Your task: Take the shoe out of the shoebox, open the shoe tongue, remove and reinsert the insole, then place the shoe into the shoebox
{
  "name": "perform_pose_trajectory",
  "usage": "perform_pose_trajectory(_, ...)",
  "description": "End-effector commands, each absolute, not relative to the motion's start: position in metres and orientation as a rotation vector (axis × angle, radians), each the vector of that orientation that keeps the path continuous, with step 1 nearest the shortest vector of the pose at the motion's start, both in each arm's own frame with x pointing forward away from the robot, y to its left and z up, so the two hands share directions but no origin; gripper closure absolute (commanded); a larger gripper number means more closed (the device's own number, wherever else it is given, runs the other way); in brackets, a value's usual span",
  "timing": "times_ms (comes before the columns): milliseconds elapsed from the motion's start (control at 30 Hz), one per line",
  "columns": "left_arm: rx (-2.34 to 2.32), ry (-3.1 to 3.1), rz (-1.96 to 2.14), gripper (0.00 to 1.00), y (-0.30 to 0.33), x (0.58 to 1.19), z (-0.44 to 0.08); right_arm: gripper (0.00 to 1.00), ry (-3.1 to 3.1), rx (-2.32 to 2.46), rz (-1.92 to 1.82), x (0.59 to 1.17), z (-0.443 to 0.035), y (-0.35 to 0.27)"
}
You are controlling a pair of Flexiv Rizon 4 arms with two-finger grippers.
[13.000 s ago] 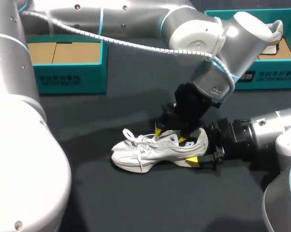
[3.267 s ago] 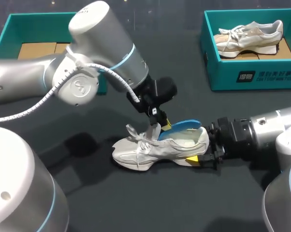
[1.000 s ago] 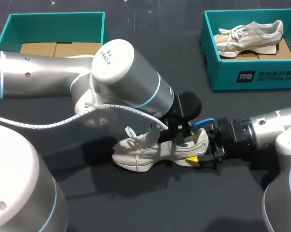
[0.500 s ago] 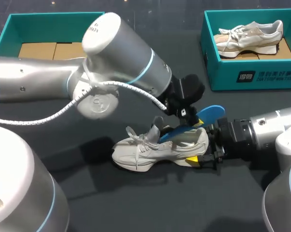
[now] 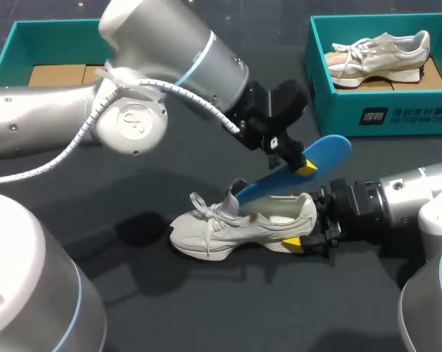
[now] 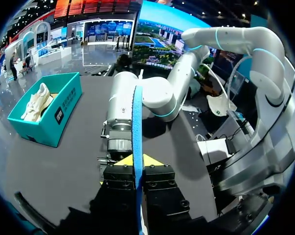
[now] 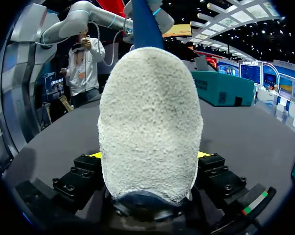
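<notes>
- Though the left arm's bulk covers much of the table's (image 5: 206,308) left half in the head view, the left gripper (image 5: 297,163) shows: its fingers are clamped on the blue insole (image 5: 316,158), one yellow tip visible on the near face.
- The insole slants in the air. Its high end is clear of the shoe (image 5: 228,226) and its low end sits at the shoe's mouth, where I cannot tell whether it is inside.
- The white shoe stands upright on the dark table, toe away from the right arm. The right gripper (image 5: 307,229) grips its heel; one yellow tip shows by the sole and the other is hidden behind the heel.
- A teal box (image 5: 1,55) at the far left is partly cut off by the arm; cardboard shows inside.
- Another teal box (image 5: 382,114) at the far right holds a second shoe (image 5: 382,48).
- In the left wrist view the insole runs edge-on between the yellow tips, both pressed to it. Ahead lie the right arm and the box with the second shoe; the shoe on the table is hidden.
- In the right wrist view the heel fills the middle. Slivers of yellow show on either side against it, and the blue insole rises beyond the heel.
- The table is a plain dark, matte surface.
</notes>
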State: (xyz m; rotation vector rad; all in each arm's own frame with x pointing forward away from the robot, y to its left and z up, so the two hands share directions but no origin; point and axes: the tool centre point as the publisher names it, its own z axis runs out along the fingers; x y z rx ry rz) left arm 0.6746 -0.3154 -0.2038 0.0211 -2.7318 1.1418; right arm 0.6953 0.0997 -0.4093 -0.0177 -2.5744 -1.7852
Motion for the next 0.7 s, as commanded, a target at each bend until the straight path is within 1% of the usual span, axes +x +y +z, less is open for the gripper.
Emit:
perform_pose_trajectory(33,0.02,-2.732,1.144,1.0,-0.313,0.674,-0.204,1.0,-2.579,-0.02,-1.78,0.694,-0.408,0.1)
perform_pose_trajectory(100,0.02,-2.732,1.144,1.0,-0.313,0.674,-0.204,1.0,-2.579,-0.02,-1.78,0.694,-0.408,0.1)
perform_pose_trajectory(267,0.052,-2.619,1.366,1.0,-0.297,0.662,-0.158,1.0,-2.579,-0.02,-1.78,0.694,-0.408,0.1)
perform_pose_trajectory(367,0.055,-2.523,1.478,1.0,-0.289,0.656,-0.129,1.0,-2.579,-0.02,-1.78,0.694,-0.408,0.1)
perform_pose_trajectory(467,0.109,-2.327,1.559,1.0,-0.279,0.65,-0.083,1.0,-2.579,-0.02,-1.78,0.694,-0.408,0.1)
perform_pose_trajectory(700,0.109,-2.327,1.559,1.0,-0.279,0.65,-0.083,1.0,-2.579,-0.02,-1.78,0.694,-0.408,0.1)
